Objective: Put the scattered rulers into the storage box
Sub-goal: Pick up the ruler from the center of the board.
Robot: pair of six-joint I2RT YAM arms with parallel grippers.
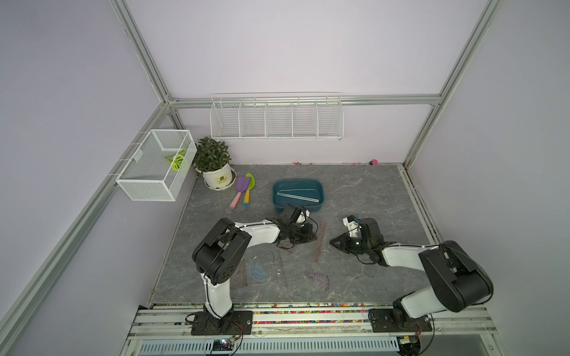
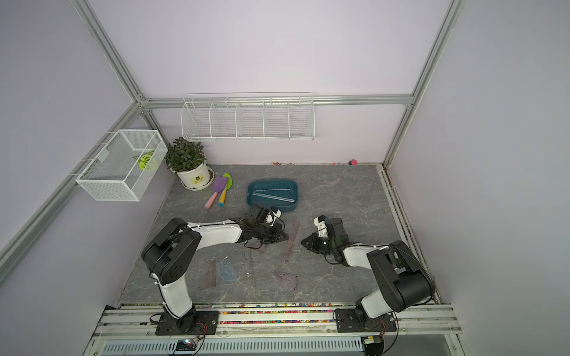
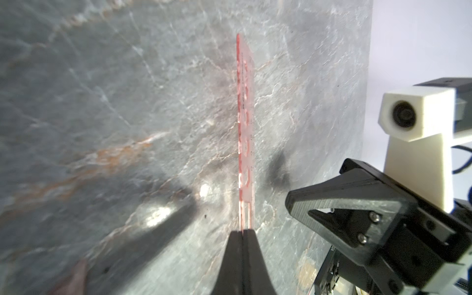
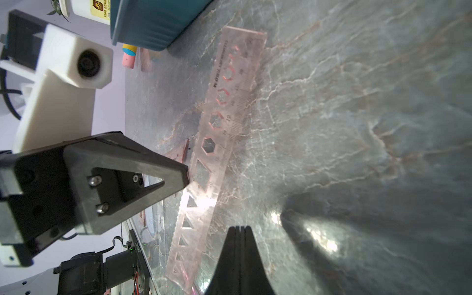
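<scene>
The pink stencil ruler shows scale numbers such as 12; the pot's yellow label is illegible

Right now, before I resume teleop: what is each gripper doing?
Left gripper: closed, apparently pinching the pink ruler by its edge.
Right gripper: closed, holding nothing.

The tabletop to the right and far right lies bare, open for passage. The left claw and right claw face each other closely, with only the pink ruler between. The left arm crowds the near wall of the storage box. Toy shovels lie to its left.
</scene>
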